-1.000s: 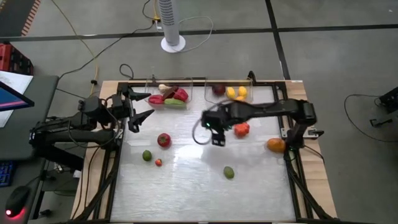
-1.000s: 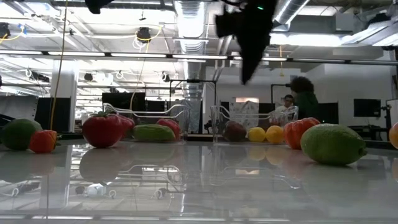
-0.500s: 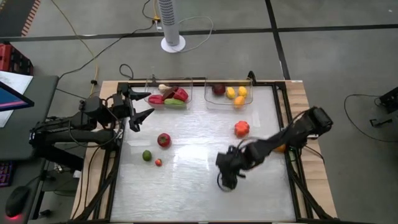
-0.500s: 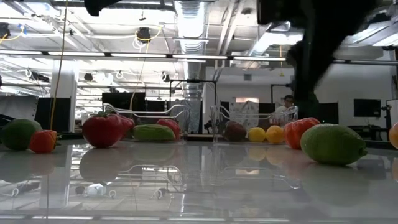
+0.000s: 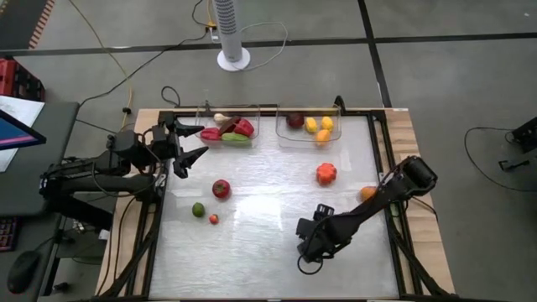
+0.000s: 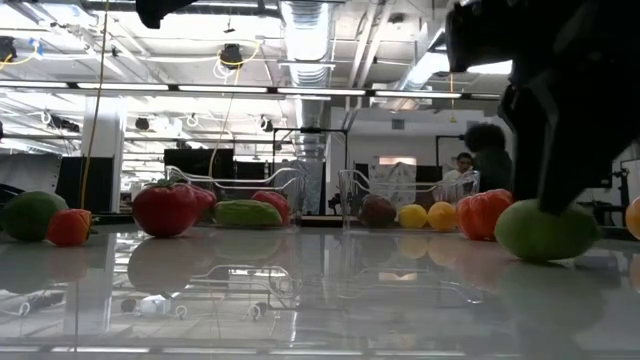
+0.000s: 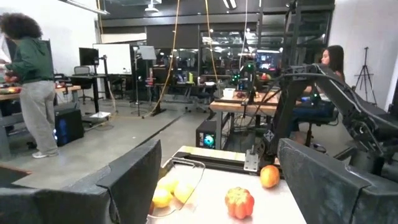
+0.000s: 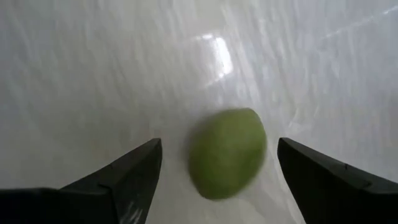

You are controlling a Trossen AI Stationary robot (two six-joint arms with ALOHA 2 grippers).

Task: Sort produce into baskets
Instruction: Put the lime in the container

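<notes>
Right end effector [image 8: 217, 180] spread wide, low over green lime [image 8: 227, 152] on white worktop [image 5: 252, 243], lime between fingers | left end effector [image 5: 191, 143] open, waiting by left basket [image 5: 228, 134] | risk: round lime rolling away if one finger touches first

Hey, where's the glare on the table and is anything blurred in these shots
High view: a bright glare patch on the white table. Low view: the glossy top mirrors the baskets and ceiling lights. Right wrist view: the green lime looks smeared, with a glare spot beyond it.
</notes>
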